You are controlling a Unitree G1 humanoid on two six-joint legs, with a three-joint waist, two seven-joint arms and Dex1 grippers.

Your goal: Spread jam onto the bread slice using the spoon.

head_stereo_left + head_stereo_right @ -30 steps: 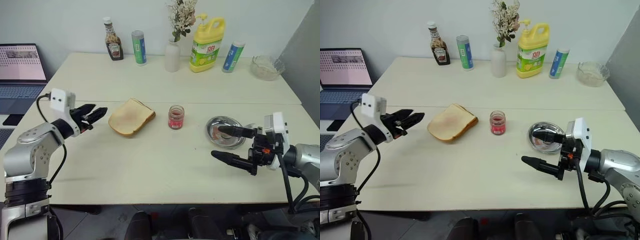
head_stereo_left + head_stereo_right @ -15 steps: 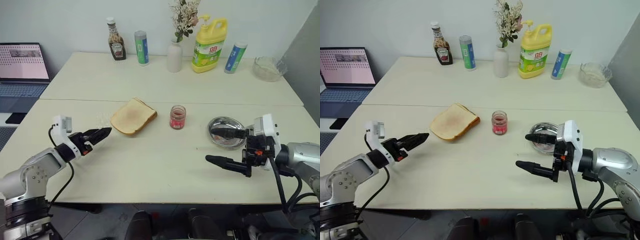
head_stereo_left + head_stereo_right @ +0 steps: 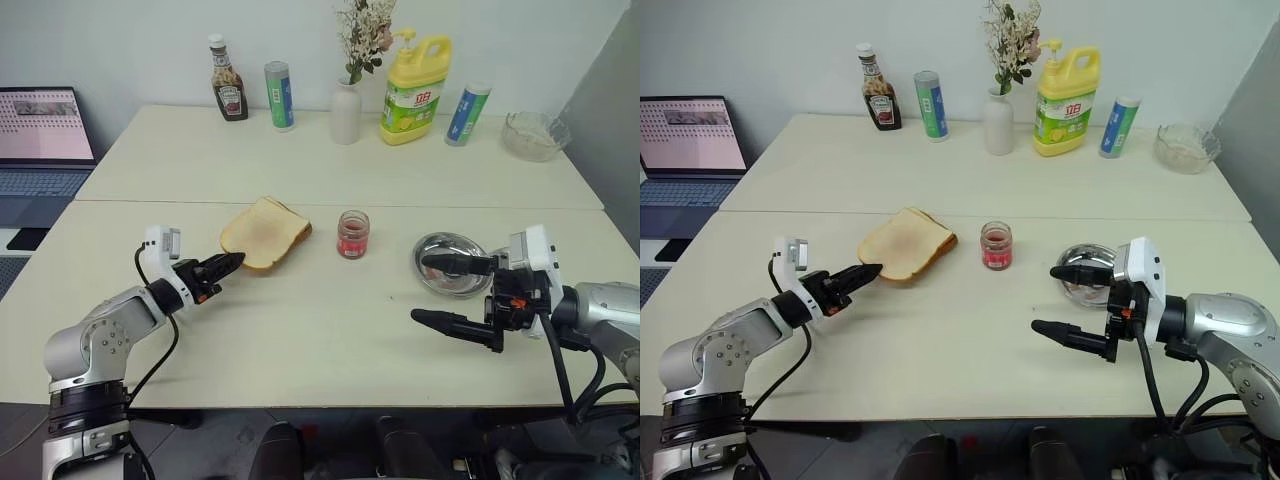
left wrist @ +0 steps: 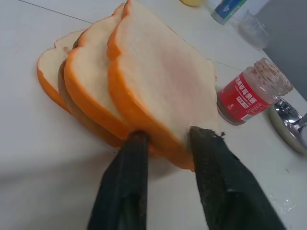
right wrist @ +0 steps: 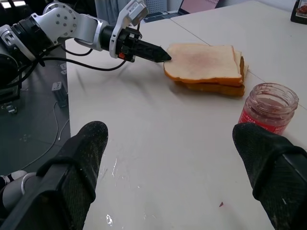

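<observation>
Left gripper (image 3: pixel 228 264) is right at the bread stack's near corner, fingers (image 4: pixel 125 178) closed in on the edge of the bread slice (image 3: pixel 262 232) on top — the left wrist view has one finger under the crust and the other just beside it, so it looks like a pinch on that edge, though whether it truly bites I can't tell. Taking the jam (image 3: pixel 352 234) jar as the landmark: the bread lies just to its left, the stack's long axis running diagonally away from the left gripper; the steel dish (image 3: pixel 450 264) sits to the jar's right, with the spoon (image 4: pixel 295 123) seemingly in it. Right gripper (image 3: pixel 448 292) hangs with jaws spread wide and empty, beside that dish and to the right of the jar, so the right arm is the nearer one for the spoon, I'd say. In front of the jar the table (image 3: pixel 320 330) is bare, good room to work; bottles and vase stand well behind it.
</observation>
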